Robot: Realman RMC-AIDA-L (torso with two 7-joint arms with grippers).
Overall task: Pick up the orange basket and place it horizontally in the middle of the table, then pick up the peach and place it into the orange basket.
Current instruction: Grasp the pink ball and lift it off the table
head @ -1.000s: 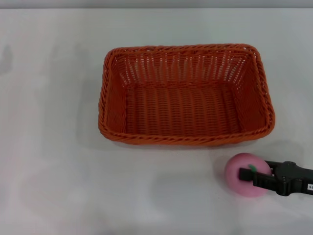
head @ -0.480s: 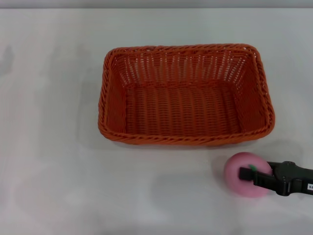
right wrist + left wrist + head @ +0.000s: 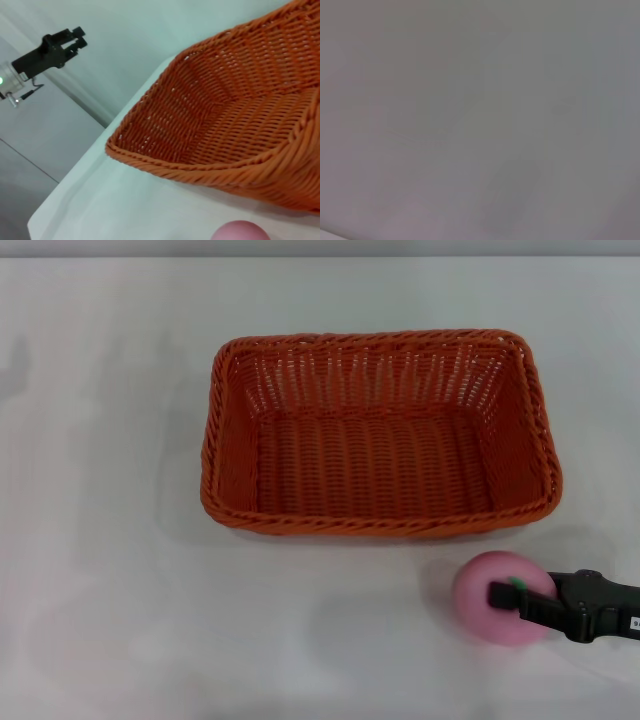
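Note:
The orange basket (image 3: 380, 525) stands lengthwise across the middle of the white table (image 3: 120, 570), open side up and empty. In the right wrist view the orange basket (image 3: 225, 115) fills the right part of the frame beyond the peach (image 3: 239, 231). The pink peach (image 3: 475, 605) is near the table's front right, just in front of the basket's right corner. My right gripper (image 3: 497, 597) reaches in from the right edge, shut on the peach, with one black finger lying over its top. Its other finger is hidden behind the fruit.
My left gripper (image 3: 75, 37) shows far off in the right wrist view, held beyond the table's far side. The left wrist view shows only a blank grey surface. Bare tabletop lies left of and in front of the basket.
The peach and the right gripper have shifted slightly to the left. The basket has not moved.

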